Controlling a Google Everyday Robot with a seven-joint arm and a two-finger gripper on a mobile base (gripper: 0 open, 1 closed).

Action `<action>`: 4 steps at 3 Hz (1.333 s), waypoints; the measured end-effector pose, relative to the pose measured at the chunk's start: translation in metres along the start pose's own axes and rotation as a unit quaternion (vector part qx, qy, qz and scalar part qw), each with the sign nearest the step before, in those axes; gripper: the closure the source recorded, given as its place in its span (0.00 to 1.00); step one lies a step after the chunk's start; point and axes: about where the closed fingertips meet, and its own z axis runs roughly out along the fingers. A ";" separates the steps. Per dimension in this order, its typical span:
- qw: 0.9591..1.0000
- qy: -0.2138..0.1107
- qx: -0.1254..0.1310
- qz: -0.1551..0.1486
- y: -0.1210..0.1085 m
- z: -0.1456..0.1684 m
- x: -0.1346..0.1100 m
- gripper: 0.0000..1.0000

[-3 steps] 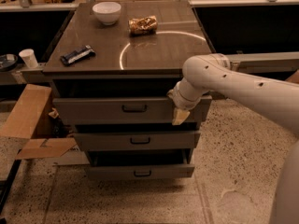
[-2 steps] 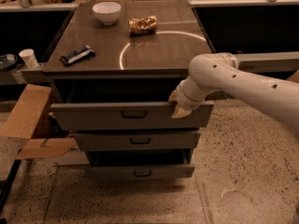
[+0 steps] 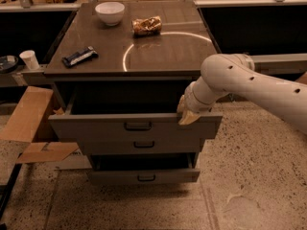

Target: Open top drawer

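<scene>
Progress: the top drawer (image 3: 96, 127) now juts farther out of the cabinet (image 3: 163, 56) than a second ago, gripper (image 3: 187, 116) at its front's upper right edge, grip impossible to tell, so opening looks nearly done.
</scene>
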 end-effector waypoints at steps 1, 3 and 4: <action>1.000 0.000 0.000 0.000 0.000 0.000 0.000 0.64; 1.000 0.000 0.000 0.000 0.000 0.000 0.000 0.09; 1.000 0.000 0.000 0.000 0.000 0.000 0.000 0.00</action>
